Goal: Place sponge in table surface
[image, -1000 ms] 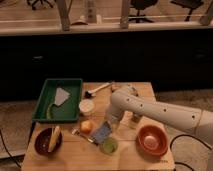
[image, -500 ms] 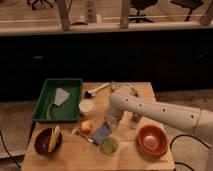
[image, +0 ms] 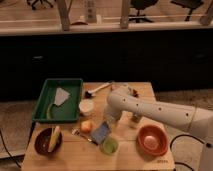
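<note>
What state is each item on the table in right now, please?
hand: low over the table surface, at the sponge's upper edge.
sponge: tilted, beneath the hand.
green tray: upright, holding a pale grey piece.
green cup: upright.
orange bowl: upright, looks empty.
dark bowl: upright, holding something yellow.

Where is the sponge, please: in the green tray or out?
Out: the sponge is over the table by the tool, clear of the tray.

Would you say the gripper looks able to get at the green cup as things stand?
Probably not: the gripper is shut on the sponge, next to the cup.
</note>
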Controlling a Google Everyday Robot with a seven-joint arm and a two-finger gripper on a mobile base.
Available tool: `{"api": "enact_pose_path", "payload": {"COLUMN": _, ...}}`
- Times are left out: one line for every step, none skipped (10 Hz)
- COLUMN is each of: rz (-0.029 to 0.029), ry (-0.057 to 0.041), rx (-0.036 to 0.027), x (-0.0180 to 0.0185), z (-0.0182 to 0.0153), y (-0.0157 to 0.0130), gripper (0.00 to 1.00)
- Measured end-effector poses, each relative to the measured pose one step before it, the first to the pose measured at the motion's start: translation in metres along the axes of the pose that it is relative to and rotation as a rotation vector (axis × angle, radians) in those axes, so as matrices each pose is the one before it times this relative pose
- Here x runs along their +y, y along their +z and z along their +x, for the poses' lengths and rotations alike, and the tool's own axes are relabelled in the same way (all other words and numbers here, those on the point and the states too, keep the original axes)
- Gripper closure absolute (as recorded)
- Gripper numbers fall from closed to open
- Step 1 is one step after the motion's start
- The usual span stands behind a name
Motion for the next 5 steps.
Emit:
{"api": "enact_pose_path", "payload": {"rz": 0.00125, "ry": 0.00849, "rx": 0.00261, "x": -0.00124, "z": 0.00462, "y": 0.00089, "gripper": 1.0}}
{"api": "enact_pose_path", "payload": {"rz": 0.00055, "ry": 0.00747, "rx": 0.0012, "x": -0.0008, "z": 0.00368, "y": 0.00026, "gripper": 1.0}}
{"api": "enact_pose_path", "payload": {"rz": -0.00282, "ry": 0.00759, "rx": 0.00193, "x": -0.00078, "z": 0.00453, "y": 0.0007, "gripper": 1.0}}
{"api": "enact_pose_path", "payload": {"rz": -0.00347, "ry": 0.0063, "rx": 0.0021, "x": -0.00118, "z": 0.00449, "y": 0.00114, "gripper": 1.0}}
{"api": "enact_pose_path", "payload": {"rz": -0.00302, "ry": 0.00542, "rx": 0.00081, "x": -0.00187, "z": 0.00394, "y": 0.00106, "gripper": 1.0}}
